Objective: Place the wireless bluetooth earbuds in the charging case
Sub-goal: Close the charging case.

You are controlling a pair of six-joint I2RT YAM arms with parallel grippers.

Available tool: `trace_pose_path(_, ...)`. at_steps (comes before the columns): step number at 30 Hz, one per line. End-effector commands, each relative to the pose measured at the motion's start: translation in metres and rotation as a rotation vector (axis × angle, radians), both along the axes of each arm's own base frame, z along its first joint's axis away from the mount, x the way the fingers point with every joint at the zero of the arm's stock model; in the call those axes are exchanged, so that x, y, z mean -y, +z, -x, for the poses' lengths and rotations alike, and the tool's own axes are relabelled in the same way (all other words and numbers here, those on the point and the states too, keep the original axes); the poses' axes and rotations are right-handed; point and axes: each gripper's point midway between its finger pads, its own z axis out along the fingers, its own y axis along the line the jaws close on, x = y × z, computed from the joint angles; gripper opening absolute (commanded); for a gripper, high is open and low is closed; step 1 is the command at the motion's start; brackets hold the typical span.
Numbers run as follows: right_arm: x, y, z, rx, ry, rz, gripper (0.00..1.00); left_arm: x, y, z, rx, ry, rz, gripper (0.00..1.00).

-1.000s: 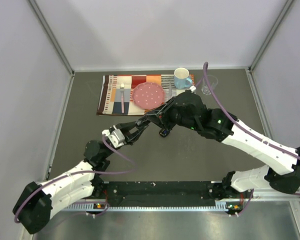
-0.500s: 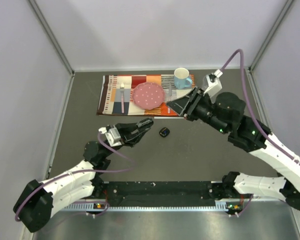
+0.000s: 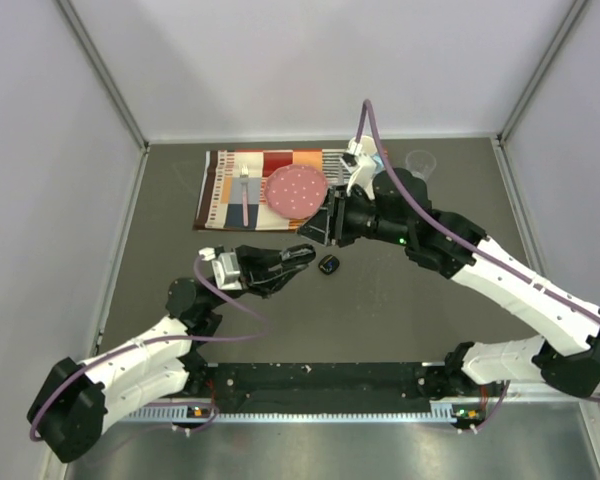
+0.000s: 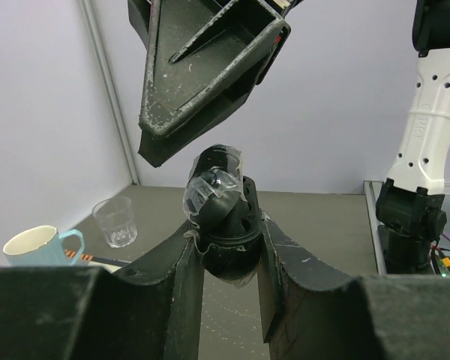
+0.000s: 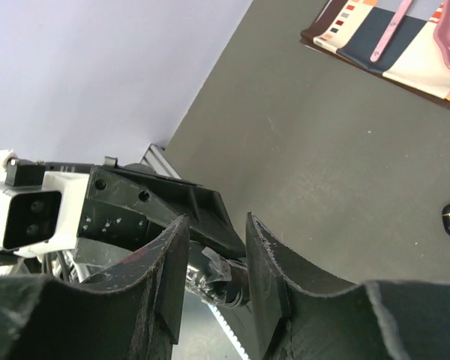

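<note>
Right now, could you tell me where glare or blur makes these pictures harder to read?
Left wrist view: white glare on the film-wrapped black piece held in the left pincer. Right wrist view: the right pincer is blurred up close, the table sharp. Top view: even, soft light.

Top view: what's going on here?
Left gripper is clamped on a small black charging case and holds it up off the table. Right gripper hovers just above it, fingers apart with nothing visible between them. A second small black item lies on the table beside them, too small to tell if it's a case or an earbud. No insertion visible yet.
</note>
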Motion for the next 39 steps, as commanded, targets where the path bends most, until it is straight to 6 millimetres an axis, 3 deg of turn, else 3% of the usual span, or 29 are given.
trace_pose_path(1, 0.001, 0.019, 0.011, 0.067, 0.062, -0.025, 0.35, 0.001, 0.021, 0.005, 0.034, -0.023, 0.038, 0.00)
trace_pose_path(7, 0.007, -0.018, 0.034, 0.045, 0.099, 0.049, 0.30, 0.001, 0.021, -0.007, 0.003, 0.014, 0.045, 0.00)
trace_pose_path(9, 0.012, -0.032, 0.038, 0.033, 0.102, 0.078, 0.24, 0.002, 0.023, -0.009, -0.005, 0.019, 0.049, 0.00)
trace_pose_path(13, 0.028, -0.044, 0.032, 0.027, 0.008, 0.099, 0.23, 0.004, 0.021, -0.013, -0.031, 0.019, 0.047, 0.00)
trace_pose_path(17, 0.057, -0.046, 0.016, 0.050, -0.166, 0.099, 0.36, 0.009, 0.012, -0.022, -0.105, 0.030, 0.002, 0.00)
trace_pose_path(19, 0.077, -0.041, 0.010, 0.066, -0.265, 0.078, 0.41, 0.016, -0.014, -0.027, -0.215, 0.022, -0.099, 0.00)
trace_pose_path(20, 0.085, -0.048, 0.008, 0.060, -0.299, 0.082, 0.45, 0.018, -0.012, -0.028, -0.229, 0.018, -0.120, 0.00)
trace_pose_path(21, 0.094, -0.051, 0.005, 0.040, -0.343, 0.072, 0.48, 0.020, -0.029, -0.029, -0.303, 0.013, -0.174, 0.00)
trace_pose_path(22, 0.103, -0.048, 0.007, 0.035, -0.363, 0.040, 0.53, 0.020, -0.032, -0.028, -0.326, 0.010, -0.186, 0.00)
trace_pose_path(26, 0.135, -0.086, -0.007, -0.089, -0.455, 0.020, 0.63, 0.016, -0.038, -0.031, -0.444, 0.036, -0.185, 0.00)
trace_pose_path(30, 0.136, -0.107, -0.003, -0.210, -0.389, 0.002, 0.66, 0.015, -0.044, -0.028, -0.553, 0.026, -0.175, 0.00)
trace_pose_path(31, 0.136, -0.110, -0.003, -0.232, -0.381, -0.004, 0.75, 0.015, -0.049, -0.029, -0.595, 0.028, -0.181, 0.00)
trace_pose_path(33, 0.134, -0.114, -0.004, -0.277, -0.364, -0.012, 0.80, 0.015, -0.052, -0.029, -0.660, 0.020, -0.168, 0.00)
trace_pose_path(39, 0.136, -0.106, -0.005, -0.274, -0.392, -0.043, 0.88, 0.020, -0.069, -0.027, -0.797, -0.015, -0.170, 0.00)
